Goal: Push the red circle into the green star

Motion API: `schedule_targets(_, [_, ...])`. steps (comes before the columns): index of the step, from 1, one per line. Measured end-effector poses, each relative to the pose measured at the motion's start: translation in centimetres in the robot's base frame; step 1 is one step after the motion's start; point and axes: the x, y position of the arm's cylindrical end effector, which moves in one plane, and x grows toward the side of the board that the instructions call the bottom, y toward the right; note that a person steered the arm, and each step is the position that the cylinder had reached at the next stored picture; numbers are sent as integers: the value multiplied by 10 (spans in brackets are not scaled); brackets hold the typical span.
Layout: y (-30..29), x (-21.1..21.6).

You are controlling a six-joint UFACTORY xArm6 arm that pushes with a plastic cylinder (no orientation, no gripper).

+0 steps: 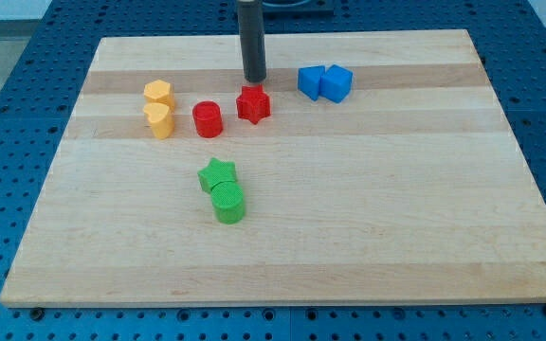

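Note:
The red circle (207, 119), a short cylinder, stands on the wooden board left of centre near the view's top. The green star (217, 174) lies below it, a gap of bare board between them. A green cylinder (228, 203) touches the star's lower right side. My tip (254, 79) is at the end of the dark rod, just above a red star (253, 103), up and to the right of the red circle and apart from it.
Two yellow blocks, a hexagon (158, 94) and a heart-like one (160, 120), stand left of the red circle. Two blue blocks (325, 82) sit together to the right of my tip. The wooden board (349, 218) rests on a blue perforated table.

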Motion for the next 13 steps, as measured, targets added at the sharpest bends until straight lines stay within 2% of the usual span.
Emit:
schedule_targets(2, [6,166])
schedule_targets(3, [12,230])
schedule_targets(4, [11,203])
schedule_targets(6, [-20,22])
schedule_targets(7, [-59,16])
schedule_targets(8, [-79,51])
schedule_targets(9, [-79,54])
schedule_targets(10, [-79,77])
schedule_targets(11, [-79,145])
schedule_targets(12, [-79,180])
schedule_targets(13, [-79,182])
